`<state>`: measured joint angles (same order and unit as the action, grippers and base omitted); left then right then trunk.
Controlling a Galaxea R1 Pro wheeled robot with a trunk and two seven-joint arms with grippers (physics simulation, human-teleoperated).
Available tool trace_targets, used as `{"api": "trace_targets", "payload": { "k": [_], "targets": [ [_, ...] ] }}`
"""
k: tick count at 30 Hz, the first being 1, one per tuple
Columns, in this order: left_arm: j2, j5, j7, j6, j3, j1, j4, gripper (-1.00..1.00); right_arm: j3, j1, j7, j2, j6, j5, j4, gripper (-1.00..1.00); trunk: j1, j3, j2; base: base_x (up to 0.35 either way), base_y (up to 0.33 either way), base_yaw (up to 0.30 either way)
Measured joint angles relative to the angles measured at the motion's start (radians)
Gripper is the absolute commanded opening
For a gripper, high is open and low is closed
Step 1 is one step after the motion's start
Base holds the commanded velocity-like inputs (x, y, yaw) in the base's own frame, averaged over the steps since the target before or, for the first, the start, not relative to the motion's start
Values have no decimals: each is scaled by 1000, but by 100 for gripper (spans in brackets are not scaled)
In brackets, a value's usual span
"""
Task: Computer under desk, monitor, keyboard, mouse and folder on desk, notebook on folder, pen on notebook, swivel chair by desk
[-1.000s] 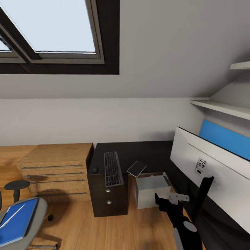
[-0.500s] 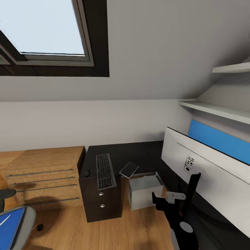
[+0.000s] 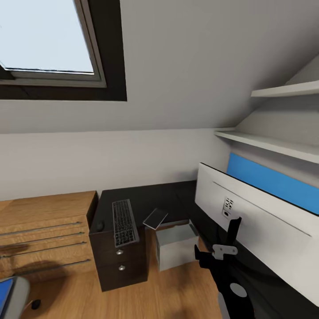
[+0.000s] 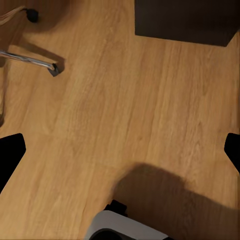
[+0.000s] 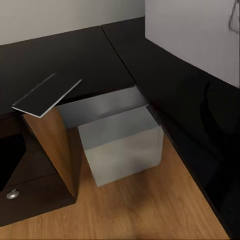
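From the head camera I see the desk (image 3: pixel 164 197) in the corner under the sloped ceiling, its glossy black top running along the far wall and down the right side. The keyboard (image 3: pixel 123 222) lies flat on the left end of the top, above the dark drawer unit (image 3: pixel 118 261) with 2 knobs showing. The mouse (image 3: pixel 100 226) sits just left of the keyboard, near the desk's left edge. The notebook (image 3: pixel 155 218) is tilted, overhanging the desk's front edge right of the keyboard. The computer (image 3: pixel 176 245) stands on the wooden floor (image 3: pixel 146 297) in the desk's inner corner. The monitor (image 3: pixel 261 226) stands on the right wing, pale back toward me. A sliver of the swivel chair (image 3: pixel 15 296) with the blue folder (image 3: pixel 5 290) on it shows at lower left. Right gripper (image 3: pixel 215 255): I cannot tell whether its fingers are apart. Left gripper (image 4: pixel 120 145): fingers spread wide over bare floor, holding nothing.
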<state>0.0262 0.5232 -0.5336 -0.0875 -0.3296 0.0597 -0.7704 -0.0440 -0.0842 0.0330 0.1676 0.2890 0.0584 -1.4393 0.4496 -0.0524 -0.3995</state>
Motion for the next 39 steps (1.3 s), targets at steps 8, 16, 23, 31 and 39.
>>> {"api": "trace_targets", "payload": {
  "k": [8, 16, 23, 31, 39],
  "targets": [
    [0, 0, 0, -1, 0, 0, 0, 100, 0, 0, 1, -1, 0, 1, 8, 100, 0, -9, 0, 0, 0, -176],
    [1, 0, 0, -63, 0, 0, -7, 100, -1, 0, 0, -2, -99, 2, 56, 100, 0, -18, 0, 0, 0, -173],
    [1, 0, -3, -95, 0, 0, -24, 100, -3, 0, 2, -12, -225, 3, 150, 100, 0, -20, 0, 0, 0, -29],
    [2, 0, -5, -96, -1, 0, -36, 100, -7, -15, 55, -21, -245, 2, 280, 100, 0, -20, 0, 0, 0, -2],
    [1, 0, -4, -95, -2, 0, -36, 100, -7, -127, 147, -24, -265, 0, 457, 100, 0, -20, 0, 0, 0, 0]
  ]
}}
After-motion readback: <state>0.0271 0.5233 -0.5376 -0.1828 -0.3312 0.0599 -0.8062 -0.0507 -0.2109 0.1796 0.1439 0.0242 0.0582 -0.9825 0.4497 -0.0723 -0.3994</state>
